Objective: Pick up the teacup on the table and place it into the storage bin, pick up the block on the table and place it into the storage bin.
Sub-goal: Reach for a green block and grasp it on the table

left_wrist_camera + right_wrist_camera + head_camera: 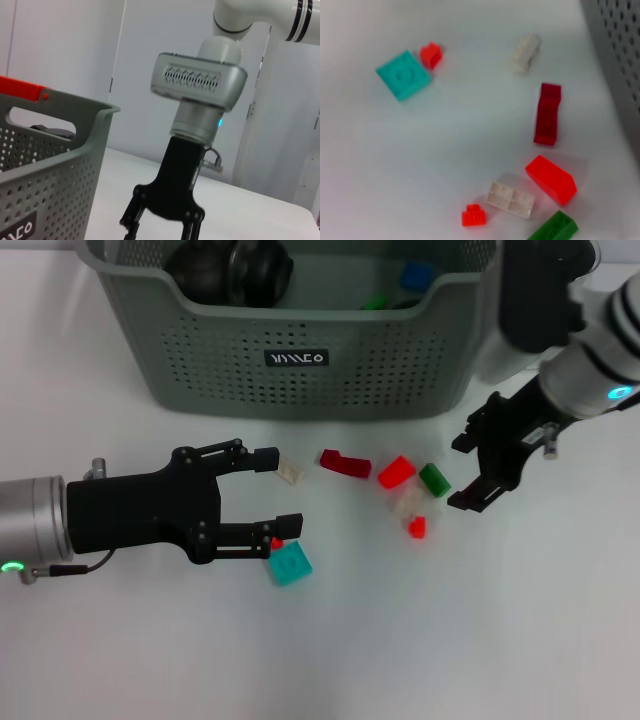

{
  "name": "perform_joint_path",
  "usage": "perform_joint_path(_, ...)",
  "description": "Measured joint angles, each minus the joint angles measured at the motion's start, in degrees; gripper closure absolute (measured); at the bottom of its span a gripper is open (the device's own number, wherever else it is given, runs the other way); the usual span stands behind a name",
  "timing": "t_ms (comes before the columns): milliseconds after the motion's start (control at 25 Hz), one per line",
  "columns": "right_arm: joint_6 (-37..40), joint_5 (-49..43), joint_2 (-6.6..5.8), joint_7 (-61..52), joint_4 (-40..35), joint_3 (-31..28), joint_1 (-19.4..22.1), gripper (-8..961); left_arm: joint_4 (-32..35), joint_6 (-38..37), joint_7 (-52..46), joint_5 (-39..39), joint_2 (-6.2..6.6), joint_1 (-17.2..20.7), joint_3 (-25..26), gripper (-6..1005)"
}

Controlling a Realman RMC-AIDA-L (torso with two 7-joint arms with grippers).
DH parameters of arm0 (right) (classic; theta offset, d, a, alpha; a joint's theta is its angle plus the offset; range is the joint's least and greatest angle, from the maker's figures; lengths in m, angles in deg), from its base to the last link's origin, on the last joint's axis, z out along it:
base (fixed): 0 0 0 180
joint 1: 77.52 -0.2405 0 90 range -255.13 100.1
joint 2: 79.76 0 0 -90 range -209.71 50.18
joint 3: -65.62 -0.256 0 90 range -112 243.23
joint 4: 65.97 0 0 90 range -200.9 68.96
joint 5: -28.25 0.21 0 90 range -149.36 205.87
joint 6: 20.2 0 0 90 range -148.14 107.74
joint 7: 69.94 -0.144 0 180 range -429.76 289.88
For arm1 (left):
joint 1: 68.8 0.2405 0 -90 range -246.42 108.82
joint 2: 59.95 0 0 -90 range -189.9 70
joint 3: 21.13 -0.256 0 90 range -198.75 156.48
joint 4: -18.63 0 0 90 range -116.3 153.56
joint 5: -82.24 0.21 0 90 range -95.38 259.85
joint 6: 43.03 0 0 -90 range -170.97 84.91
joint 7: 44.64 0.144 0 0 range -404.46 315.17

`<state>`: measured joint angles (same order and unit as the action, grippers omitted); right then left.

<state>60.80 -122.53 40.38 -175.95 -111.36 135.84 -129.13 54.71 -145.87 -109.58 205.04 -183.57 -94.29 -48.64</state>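
The grey-green storage bin (300, 360) stands at the back of the table. A dark rounded object (230, 270) lies inside it with a blue block (415, 275); I cannot tell if it is the teacup. No teacup shows on the table. Loose blocks lie in front of the bin: white (290, 471), dark red (345, 463), red (396, 472), green (434, 479), clear (408, 502), small red (416, 527) and teal (290, 564). My left gripper (277, 492) is open and empty, with the white block at its far fingertip. My right gripper (462, 473) is open and empty, just right of the green block.
Another small red block (277, 542) sits by the teal one, under my left gripper's near finger. The right wrist view shows the teal block (403, 75), the dark red block (547, 114), the red block (551, 179) and the bin's wall (620, 50). The left wrist view shows the bin (50, 165).
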Motion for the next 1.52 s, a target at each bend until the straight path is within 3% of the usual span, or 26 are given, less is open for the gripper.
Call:
perform_joint_path(560, -7.4, 2.2, 0.45, 4.5, 4.0, 8.7, -2.1, 176, -0.6, 0.5, -1.5, -0.4, -0.22, 0.0, 0.2, 153)
perform_joint_path(1520, -8.6, 3.0, 0.44, 5.5, 6.0, 10.0, -3.0, 300, -0.7, 0.5, -2.4, -0.8, -0.22, -0.1, 0.2, 153)
